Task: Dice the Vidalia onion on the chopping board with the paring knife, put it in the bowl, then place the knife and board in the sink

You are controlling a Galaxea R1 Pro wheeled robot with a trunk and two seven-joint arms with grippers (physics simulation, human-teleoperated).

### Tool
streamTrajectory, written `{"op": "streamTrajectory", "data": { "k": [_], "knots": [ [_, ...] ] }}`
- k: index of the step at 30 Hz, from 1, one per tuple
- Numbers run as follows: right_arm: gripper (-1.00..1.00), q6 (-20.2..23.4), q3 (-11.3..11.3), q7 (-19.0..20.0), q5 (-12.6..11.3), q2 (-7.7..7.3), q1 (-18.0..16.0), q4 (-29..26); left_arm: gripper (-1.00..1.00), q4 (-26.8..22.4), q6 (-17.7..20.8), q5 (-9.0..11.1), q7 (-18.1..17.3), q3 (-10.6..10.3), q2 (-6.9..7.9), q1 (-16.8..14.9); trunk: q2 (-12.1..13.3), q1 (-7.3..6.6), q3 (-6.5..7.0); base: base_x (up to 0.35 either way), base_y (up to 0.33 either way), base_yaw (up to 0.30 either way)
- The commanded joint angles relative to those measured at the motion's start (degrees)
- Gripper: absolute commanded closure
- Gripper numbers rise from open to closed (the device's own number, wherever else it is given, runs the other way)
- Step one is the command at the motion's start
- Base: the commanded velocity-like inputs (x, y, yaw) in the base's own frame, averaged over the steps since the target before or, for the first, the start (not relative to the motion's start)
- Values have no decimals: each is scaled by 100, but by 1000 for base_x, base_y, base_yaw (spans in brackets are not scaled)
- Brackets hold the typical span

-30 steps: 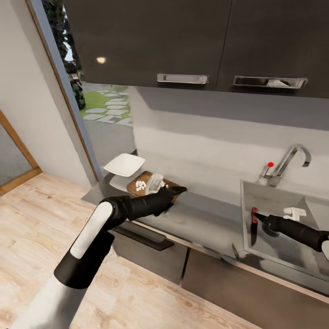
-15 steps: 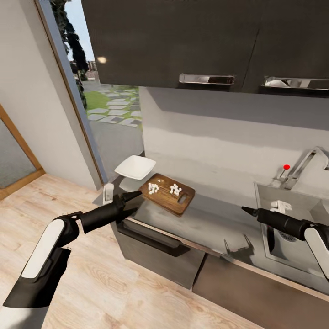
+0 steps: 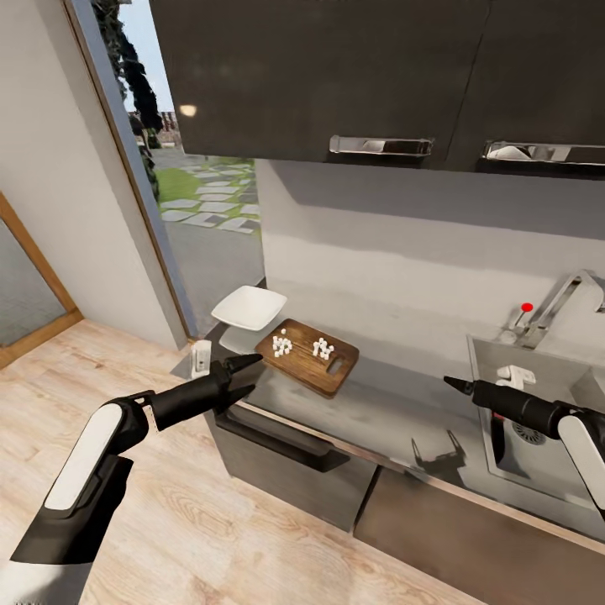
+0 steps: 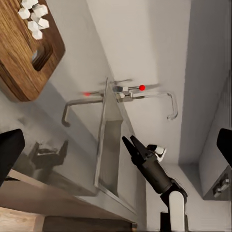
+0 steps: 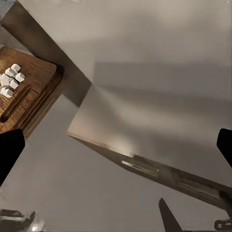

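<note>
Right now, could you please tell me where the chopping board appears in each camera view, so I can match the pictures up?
Head view: the chopping board lies on the countertop, centre of the picture, right of the white bowl.
Left wrist view: top-left corner, its handle-slot end showing.
Right wrist view: left edge, upper half.
Shared landmark: the diced onion on the board, also seen from the left wrist and right wrist.

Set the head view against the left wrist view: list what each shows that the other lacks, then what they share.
Head view: the bowl, the upper cabinet handles. Left wrist view: the tap in its whole bend. Both: the chopping board with diced onion, the sink, the red knob, both grippers.
</note>
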Motion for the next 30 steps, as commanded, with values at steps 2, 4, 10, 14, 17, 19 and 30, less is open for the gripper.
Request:
{"op": "streamTrajectory", "data": {
  "k": [2,4,10,14,17,19,30],
  "knots": [
    [-100,-18,-74,85,7,8,60,-67,-100,-70,11,131,121,-69,-62,-71,-11,3,-11,0,0,0],
    [-100,-28,-138,150,15,12,119,-131,-100,-135,15,154,153,-133,-111,-135,-11,3,-11,0,2,0],
    [-100,-30,-174,327,43,15,133,-213,-100,-264,20,156,168,-268,-128,-306,-11,3,-11,0,148,0],
    [-100,87,-179,303,50,15,128,-195,-100,-263,21,155,164,-270,-129,-307,-11,3,-11,0,264,0],
    [-100,132,-180,285,54,15,125,-184,-100,-262,21,157,163,-266,-126,-308,-11,3,-11,0,278,0],
    [-100,145,-180,256,58,15,114,-166,-100,-261,21,161,163,-264,-118,-308,-11,3,-11,0,281,0],
    [-100,968,-157,-1910,50,127,-260,-75,-100,-284,28,111,158,-63,269,-30,-11,3,-11,34,300,0]
  ]
}}
